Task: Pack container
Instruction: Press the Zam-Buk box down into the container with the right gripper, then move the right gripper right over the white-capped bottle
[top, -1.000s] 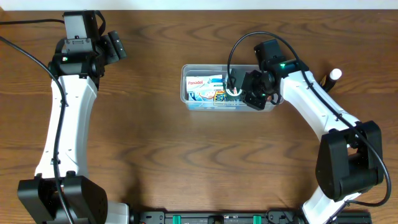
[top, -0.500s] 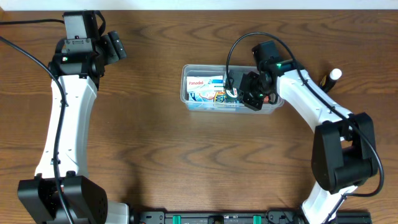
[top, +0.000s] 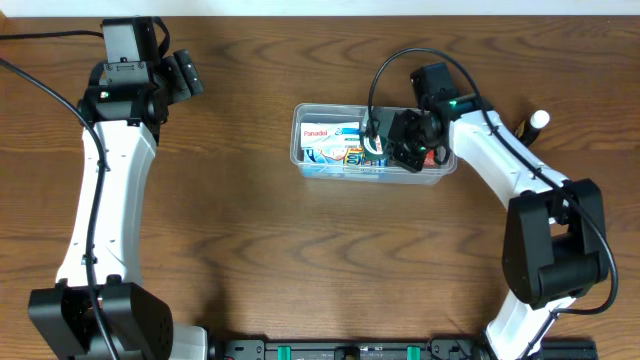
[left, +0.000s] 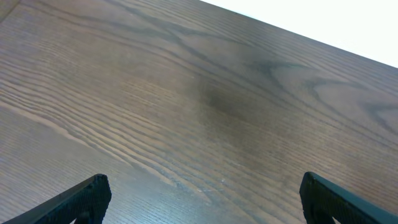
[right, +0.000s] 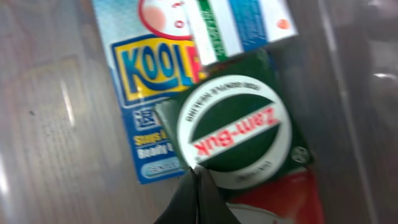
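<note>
The clear plastic container (top: 298, 150) sits at centre back of the table. It holds a Panadol box (top: 316, 132), a blue KOOL pack (right: 146, 68) and a green Zam-Buk box (right: 236, 127). My right gripper (top: 388, 145) is inside the container's right half. Its fingers (right: 198, 180) are shut together with nothing between them, and their tips touch the near edge of the Zam-Buk box. My left gripper (left: 199, 199) is open and empty over bare wood at the far left (top: 185, 72).
A black bottle with a white cap (top: 536, 120) lies right of the container, behind my right arm. A black cable (top: 375, 75) loops over the container's back edge.
My right gripper has shifted a little toward the back of the container and turned. The left arm has not moved.
</note>
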